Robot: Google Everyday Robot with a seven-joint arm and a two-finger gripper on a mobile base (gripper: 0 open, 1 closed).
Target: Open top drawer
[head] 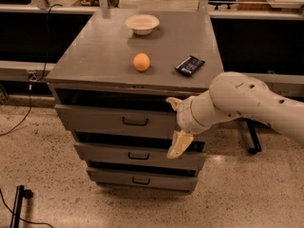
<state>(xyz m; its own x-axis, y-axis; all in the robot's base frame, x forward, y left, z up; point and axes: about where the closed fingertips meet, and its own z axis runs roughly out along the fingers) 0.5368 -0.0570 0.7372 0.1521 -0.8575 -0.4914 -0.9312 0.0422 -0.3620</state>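
The top drawer (95, 119) is the tallest grey front of the three in the cabinet, with a small dark bail handle (135, 122) at its centre. A dark gap shows above its front. My gripper (175, 125) is at the right part of this drawer's front, right of the handle. It is open: one cream finger (173, 101) is by the drawer's top edge and the other (178, 145) hangs near its bottom edge. The arm comes in from the right.
Two shallower drawers (138, 155) sit below. On the cabinet top (95, 51) are a white bowl (142, 23), an orange (141, 61) and a dark snack packet (189, 65). A cable (28, 103) runs down on the left. Dark counters stand behind.
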